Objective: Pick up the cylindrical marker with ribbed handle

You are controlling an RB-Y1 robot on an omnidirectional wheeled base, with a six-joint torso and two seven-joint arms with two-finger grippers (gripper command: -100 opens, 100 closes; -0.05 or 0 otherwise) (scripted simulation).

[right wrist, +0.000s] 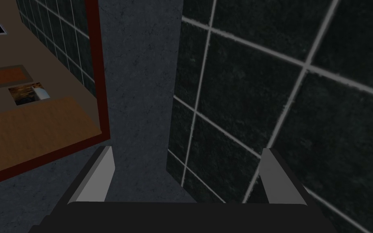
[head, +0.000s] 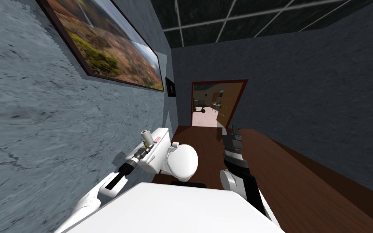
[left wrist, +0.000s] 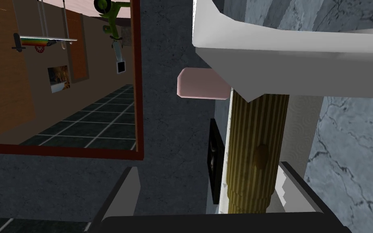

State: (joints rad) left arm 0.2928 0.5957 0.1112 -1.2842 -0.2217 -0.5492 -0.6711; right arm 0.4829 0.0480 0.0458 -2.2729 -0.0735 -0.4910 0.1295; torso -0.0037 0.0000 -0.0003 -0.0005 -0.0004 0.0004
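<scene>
— First, the left jaws?
— Parted, gripping nothing. Reaching level over the lid of the toilet tank (head: 162,135). Between the fingers (left wrist: 127,190), the marker (left wrist: 254,153): hard by one finger, well apart from the other. Cannot tell whether touching the nearer one.

— Lie of the marker?
— On end on the lid, long axis upright and square across the reach of the jaws. One end down on the white lid, the other pointing up at the ceiling, stepped in slightly at that free end. Olive-yellow, ribbed lengthwise, with a small round bump partway along the side.

— Where on the lid?
— By the bowl-side edge, roughly midway between the lid's two ends. Just behind, a pale cylinder (left wrist: 299,125), also on end. Further along, toward the lid's far end, a pink block (left wrist: 202,83) with rounded corners.

— And the right jaws?
— Parted as well, empty. Held out over the brown floor (head: 295,178), to the right of the toilet bowl (head: 183,162), well apart from the tank, aimed up at the far wall and ceiling, the doorway (head: 218,103) off to one side.

— Further out?
— Grey mottled wall (head: 40,121) directly behind the tank. Above, a large framed landscape picture (head: 109,48). Beyond that, a small dark frame (head: 170,87) on the same wall. At the far end of the room, the doorway again, rimmed in red-brown.
</scene>
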